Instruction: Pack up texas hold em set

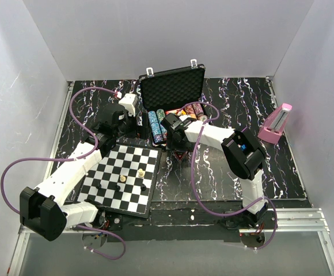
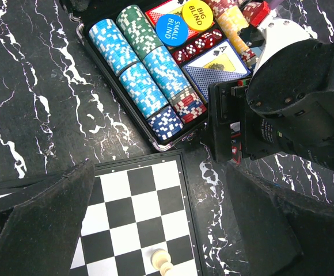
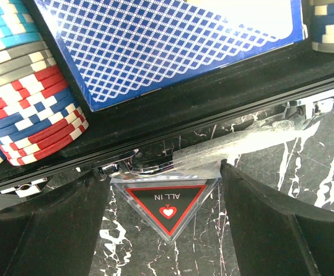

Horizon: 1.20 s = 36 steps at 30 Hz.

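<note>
ALL IN token (image 3: 167,206) glossy clear plastic; latches (image 3: 322,105) shiny metal

Chessboard (image 1: 126,162) with scattered pieces, pink metronome (image 1: 276,123) at right, black marbled table (image 1: 293,164)

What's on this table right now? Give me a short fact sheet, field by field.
Case: black ribbed briefcase, lid up, multicoloured chip rows inside
Left out: clear triangular ALL IN marker, on the black marbled table before the case
Right gripper: open, straddling that marker
Left gripper: open, above black-and-white chessboard, far edge
Aside: pink metronome
</note>
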Motion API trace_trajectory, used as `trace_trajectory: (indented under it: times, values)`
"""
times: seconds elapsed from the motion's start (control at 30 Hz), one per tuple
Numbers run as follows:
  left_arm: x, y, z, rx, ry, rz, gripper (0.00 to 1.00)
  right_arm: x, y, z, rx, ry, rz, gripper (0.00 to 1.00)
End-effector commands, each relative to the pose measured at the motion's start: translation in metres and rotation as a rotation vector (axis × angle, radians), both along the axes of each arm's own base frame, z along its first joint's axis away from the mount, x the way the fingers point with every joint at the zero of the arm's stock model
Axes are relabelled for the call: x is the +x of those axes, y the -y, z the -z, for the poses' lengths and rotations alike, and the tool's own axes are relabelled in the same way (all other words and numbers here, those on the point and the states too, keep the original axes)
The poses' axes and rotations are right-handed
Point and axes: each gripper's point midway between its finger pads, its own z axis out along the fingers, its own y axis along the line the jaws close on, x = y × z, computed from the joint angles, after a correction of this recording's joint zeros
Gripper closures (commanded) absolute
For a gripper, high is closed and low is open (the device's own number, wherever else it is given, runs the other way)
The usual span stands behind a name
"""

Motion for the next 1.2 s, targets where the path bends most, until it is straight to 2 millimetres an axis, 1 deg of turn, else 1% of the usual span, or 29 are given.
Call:
trace_trajectory:
  times: [0.0, 0.13, 0.23, 0.3, 0.37, 0.4, 0.43, 0.57, 0.67, 0.8, 0.9, 1.0, 1.07, 1.13, 1.17]
  values:
    - [-0.002, -0.003, -0.012, -0.009, 0.042, 0.003, 0.02, -0.024, 0.011, 0.026, -0.066, -0.090, 0.011, 0.17]
    - [-0.001, -0.004, -0.013, -0.009, 0.044, 0.002, 0.02, -0.022, 0.012, 0.026, -0.080, -0.087, 0.011, 0.19]
    - [-0.001, -0.004, -0.012, -0.009, 0.042, 0.002, 0.02, -0.022, 0.011, 0.024, -0.076, -0.085, 0.009, 0.23]
    - [-0.001, -0.004, -0.013, -0.008, 0.046, 0.001, 0.02, -0.021, 0.012, 0.020, -0.077, -0.077, 0.006, 0.29]
    - [-0.001, -0.004, -0.013, -0.008, 0.046, 0.000, 0.02, -0.019, 0.012, 0.013, -0.075, -0.058, 0.000, 0.36]
    - [-0.001, -0.004, -0.012, -0.007, 0.043, -0.001, 0.02, -0.017, 0.012, 0.006, -0.071, -0.041, -0.003, 0.41]
    - [-0.001, -0.004, -0.012, -0.006, 0.044, 0.000, 0.02, -0.015, 0.012, 0.001, -0.067, -0.029, -0.008, 0.42]
    - [0.000, -0.005, -0.011, -0.001, 0.043, -0.005, 0.02, -0.010, 0.011, -0.021, -0.038, 0.029, -0.035, 0.45]
    - [0.000, -0.006, -0.011, 0.002, 0.043, -0.007, 0.02, -0.008, 0.011, -0.039, -0.021, 0.066, -0.053, 0.46]
    - [0.001, -0.007, -0.010, 0.006, 0.043, -0.010, 0.02, -0.008, 0.016, -0.056, -0.008, 0.100, -0.066, 0.47]
    - [0.001, -0.007, -0.009, 0.009, 0.041, -0.012, 0.02, -0.007, 0.015, -0.072, 0.013, 0.131, -0.088, 0.48]
    - [0.001, -0.008, -0.010, 0.012, 0.043, -0.015, 0.02, 0.005, 0.017, -0.091, 0.014, 0.176, -0.133, 0.48]
    - [0.001, -0.009, -0.011, 0.011, 0.046, -0.017, 0.02, 0.017, 0.019, -0.103, 0.023, 0.189, -0.172, 0.48]
    - [0.001, -0.009, -0.011, 0.013, 0.046, -0.016, 0.02, 0.036, 0.020, -0.113, 0.026, 0.219, -0.215, 0.48]
    - [0.001, -0.009, -0.011, 0.014, 0.047, -0.016, 0.02, 0.042, 0.021, -0.114, 0.027, 0.223, -0.240, 0.48]
